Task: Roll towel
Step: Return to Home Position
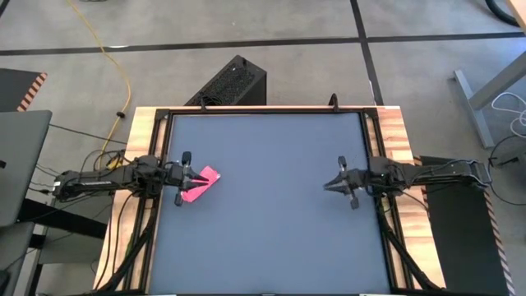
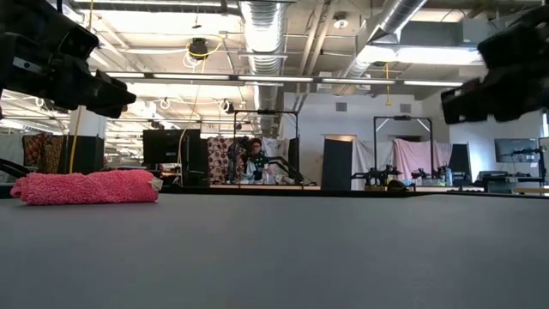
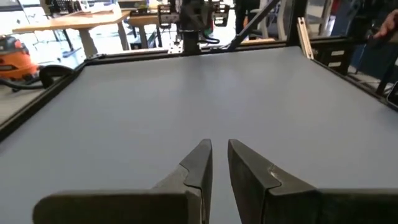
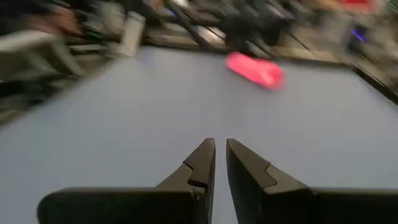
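Note:
The towel (image 1: 203, 185) is a bright pink cloth rolled into a short bundle. It lies on its side on the dark grey tabletop near the left edge, and also shows in the low view (image 2: 86, 186) and the right wrist view (image 4: 256, 70). My left gripper (image 1: 198, 176) hovers above the roll, clear of it, fingers nearly together with nothing between them (image 3: 219, 149). The roll is hidden below in the left wrist view. My right gripper (image 1: 328, 187) moves, raised, near the right edge, fingers nearly together and empty (image 4: 221, 148).
Wooden rails (image 1: 394, 131) and a black frame border the tabletop. A black box (image 1: 234, 80) stands beyond the far edge and a laptop (image 1: 20, 164) sits off the left side. A person (image 2: 255, 154) sits far off in the room behind. Bare tabletop (image 1: 271, 189) lies between the grippers.

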Available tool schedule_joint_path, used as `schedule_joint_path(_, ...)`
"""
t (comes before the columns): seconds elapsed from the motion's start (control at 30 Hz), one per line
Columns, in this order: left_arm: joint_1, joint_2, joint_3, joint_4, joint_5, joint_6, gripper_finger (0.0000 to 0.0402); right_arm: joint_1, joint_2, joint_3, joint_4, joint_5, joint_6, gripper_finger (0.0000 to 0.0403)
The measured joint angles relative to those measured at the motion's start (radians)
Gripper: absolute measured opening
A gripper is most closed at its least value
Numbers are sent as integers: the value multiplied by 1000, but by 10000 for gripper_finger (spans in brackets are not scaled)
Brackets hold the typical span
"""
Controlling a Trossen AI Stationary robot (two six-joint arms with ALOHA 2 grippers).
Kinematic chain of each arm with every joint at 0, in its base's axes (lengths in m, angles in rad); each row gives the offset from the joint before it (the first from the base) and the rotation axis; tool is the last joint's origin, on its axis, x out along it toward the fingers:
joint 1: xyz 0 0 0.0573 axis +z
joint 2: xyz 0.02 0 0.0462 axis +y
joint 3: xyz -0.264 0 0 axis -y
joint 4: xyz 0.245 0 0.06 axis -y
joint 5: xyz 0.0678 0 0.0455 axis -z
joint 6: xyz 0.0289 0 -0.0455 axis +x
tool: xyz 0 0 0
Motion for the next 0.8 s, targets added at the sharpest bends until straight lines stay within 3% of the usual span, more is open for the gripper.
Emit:
schedule_joint_path(0.1, 0, 0, 0, 1, 1, 19, 43, -4, -1, 0, 40, -66, 6, 68)
schedule_joint_path(0.33, 0, -3, -31, 152, 80, 33, 43, -3, 0, 0, 168, -66, 108, 68)
schedule_joint_path(0.53, 0, -2, -32, 112, 69, -15, 43, -25, 1, 0, 215, -1, 90, 68)
schedule_joint_path(0.8, 0, 1, -32, 95, -38, -82, 43, -38, 1, 0, 137, 44, 120, 68)
